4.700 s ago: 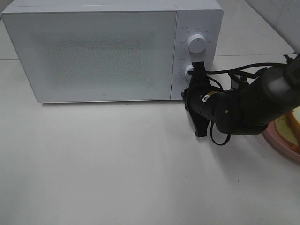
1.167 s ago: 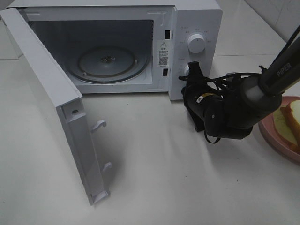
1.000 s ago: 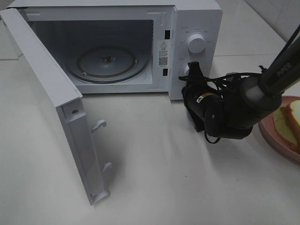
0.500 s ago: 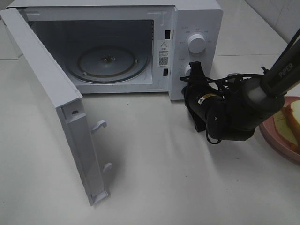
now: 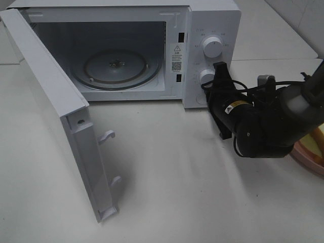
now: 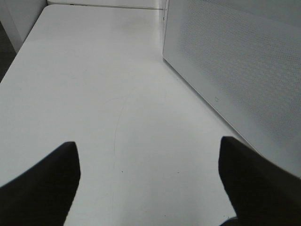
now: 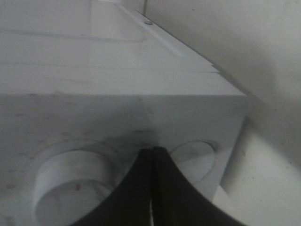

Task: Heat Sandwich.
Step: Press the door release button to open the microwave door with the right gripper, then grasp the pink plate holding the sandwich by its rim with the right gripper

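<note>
A white desk [image 5: 167, 192] is seen, with tiled wall at the far right corner. A white microwave [image 5: 212, 20] stands at the back of the desk. Its door [image 5: 50, 96] is swung fully open toward the left, and a glass turntable [image 5: 117, 68] is exposed inside with nothing on it. Two dials are set on the panel, an upper knob [image 5: 212, 46] and a lower knob [image 5: 206, 77].

The right gripper [image 5: 220, 71] is clenched, its jaws pressed together with nothing between them. Its tip is placed just below the lower knob, at the middle of the panel's width. In the right wrist view the closed gripper [image 7: 152, 155] is pointed at the panel between the lower knob and the flat round button below it; whether the panel is touched cannot be told.

The left gripper [image 6: 148, 183] is released, with its dark fingers [image 6: 47, 188] spread wide over bare desk and nothing held. The outer face of the door is seen near it.

The sandwich [image 5: 319, 137] is shown only as a sliver at the right edge. It lies on a pink plate [image 5: 306, 158] and is mostly hidden by the right arm.
</note>
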